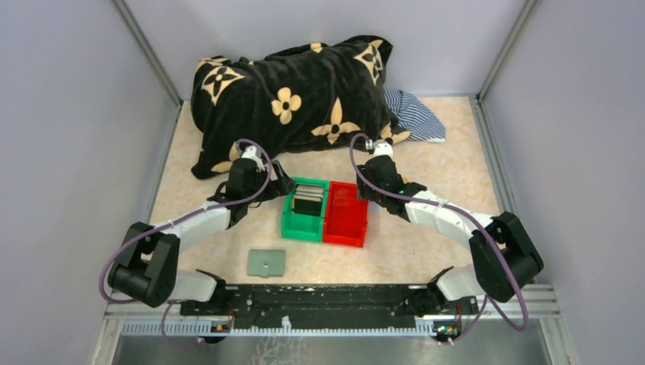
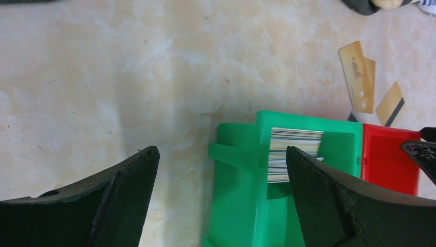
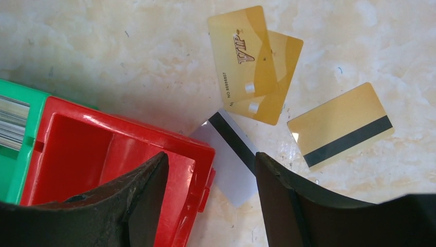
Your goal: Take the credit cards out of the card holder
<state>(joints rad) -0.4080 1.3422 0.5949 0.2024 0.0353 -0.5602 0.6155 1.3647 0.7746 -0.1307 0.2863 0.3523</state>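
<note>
Beyond the red bin (image 3: 103, 149), four credit cards (image 3: 241, 51) lie loose on the surface (image 3: 77, 41); the card holder (image 1: 265, 263) lies folded, contents unseen; left end effector (image 2: 222, 154) and right end effector (image 3: 212, 159) both apart, empty.

marbled table (image 1: 426, 251): black blanket (image 1: 289, 91) and striped cloth (image 1: 417, 114) at top, green bin (image 1: 291, 224) and red bin (image 1: 346, 228) centre, card holder (image 1: 266, 263) below, credit cards (image 3: 241, 51) beside the red bin.

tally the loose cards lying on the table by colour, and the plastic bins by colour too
gold cards: 3
white card: 1
green bin: 1
red bin: 1
total: 6
</note>
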